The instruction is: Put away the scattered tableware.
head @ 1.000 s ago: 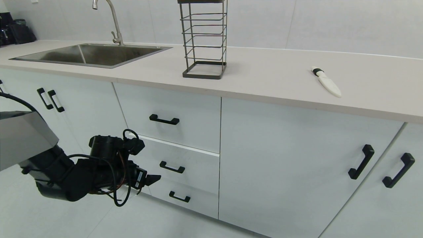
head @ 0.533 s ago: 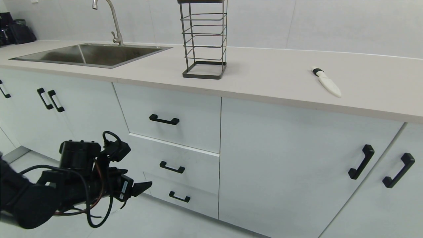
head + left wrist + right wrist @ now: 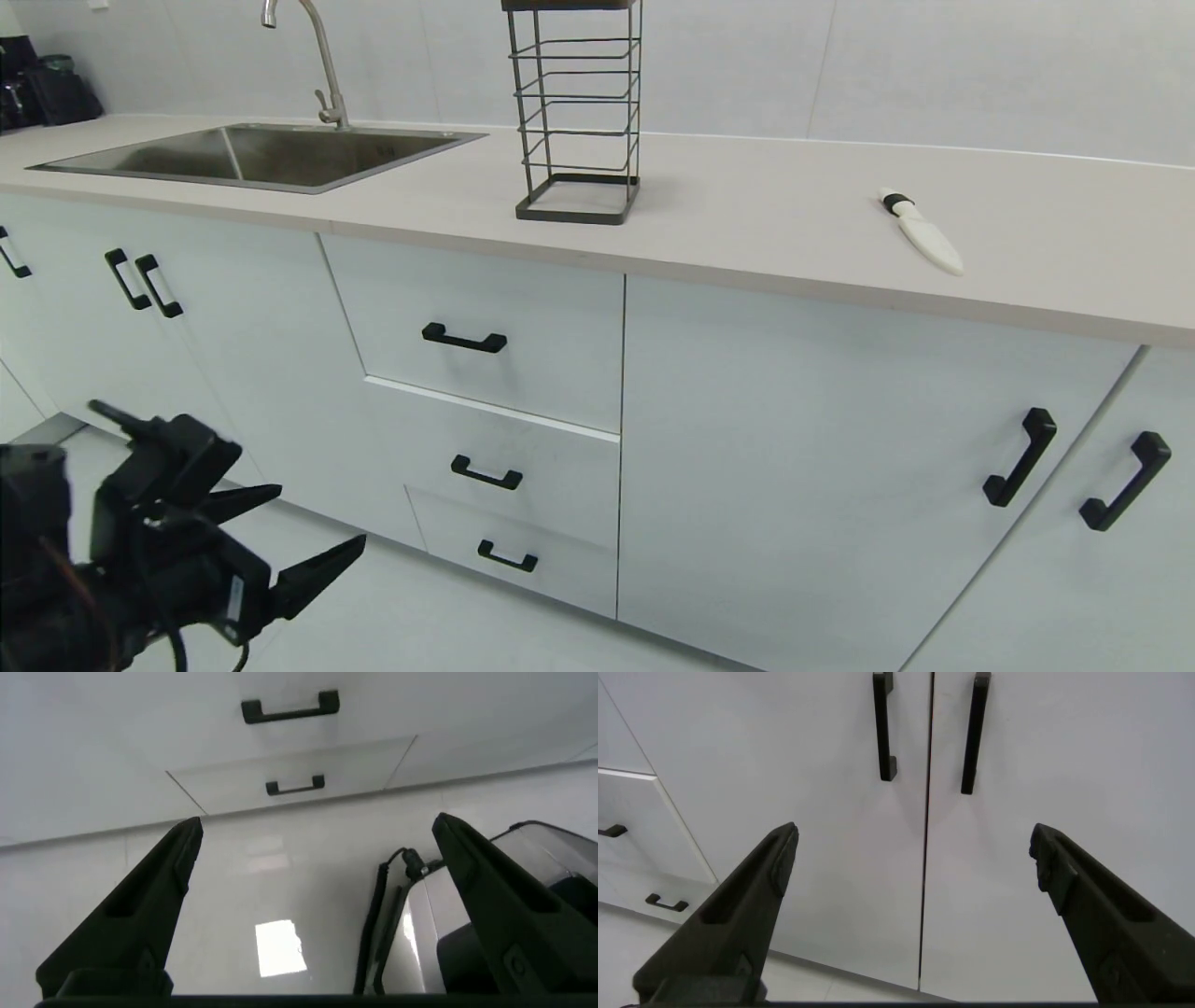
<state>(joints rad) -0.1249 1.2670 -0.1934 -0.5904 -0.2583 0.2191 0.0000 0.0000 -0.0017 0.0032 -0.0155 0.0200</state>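
A white knife point(image 3: 920, 231) with a black band on its handle lies on the pale countertop point(image 3: 747, 215), toward the right. A black wire rack point(image 3: 579, 112) stands upright and empty near the counter's middle. My left gripper point(image 3: 320, 513) hangs low at the left, above the floor and well short of the drawers, with its fingers open and nothing between them. In the left wrist view the left gripper point(image 3: 318, 826) faces the floor and the two lower drawer handles point(image 3: 291, 707). My right gripper point(image 3: 913, 833) is open and empty, facing a pair of cabinet doors.
A steel sink point(image 3: 252, 154) with a tall faucet point(image 3: 317, 56) sits at the counter's left. Below the rack are three stacked drawers with black handles point(image 3: 464, 338). Cabinet doors with black handles point(image 3: 1020, 457) flank them. Two vertical door handles point(image 3: 883, 723) are ahead of the right gripper.
My left arm has risen and pulled back to the left, away from the drawers. Its two fingers now show spread apart. The knife and rack have not moved.
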